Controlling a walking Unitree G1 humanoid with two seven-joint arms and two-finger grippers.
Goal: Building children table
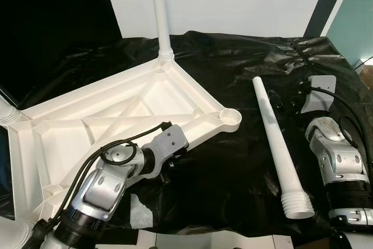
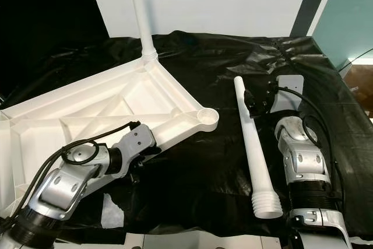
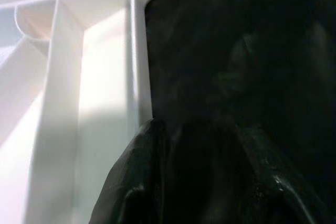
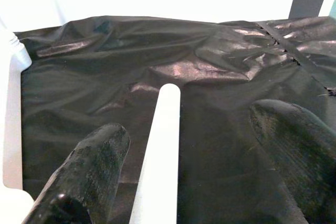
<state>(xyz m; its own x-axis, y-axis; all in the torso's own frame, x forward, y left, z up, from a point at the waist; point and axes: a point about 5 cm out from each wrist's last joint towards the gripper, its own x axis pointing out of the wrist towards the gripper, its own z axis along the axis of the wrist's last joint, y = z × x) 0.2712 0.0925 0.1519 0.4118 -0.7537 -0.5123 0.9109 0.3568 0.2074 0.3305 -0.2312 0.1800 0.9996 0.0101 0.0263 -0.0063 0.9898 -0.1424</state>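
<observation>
A white plastic table top [image 1: 116, 121] lies upside down on black sheeting, ribs facing up. One white leg [image 1: 159, 16] stands screwed into its far corner, and another leg [image 1: 6, 112] rises at the left edge. The right corner socket [image 1: 231, 118] is empty. A loose white leg [image 1: 277, 144] lies on the sheet to the right, threaded end nearest me. My left gripper [image 1: 169, 170] is moving low beside the top's near rim [image 3: 139, 77]. My right gripper [image 4: 191, 161] is open just right of the loose leg's thin end [image 4: 163, 129], not touching it.
The black sheeting [image 1: 233, 167] is wrinkled, with a tape strip [image 1: 300, 48] at the far right. A white scrap [image 1: 140, 211] lies near the front, beside my left arm. A white wall stands behind, a dark panel at the left and a teal wall at the right.
</observation>
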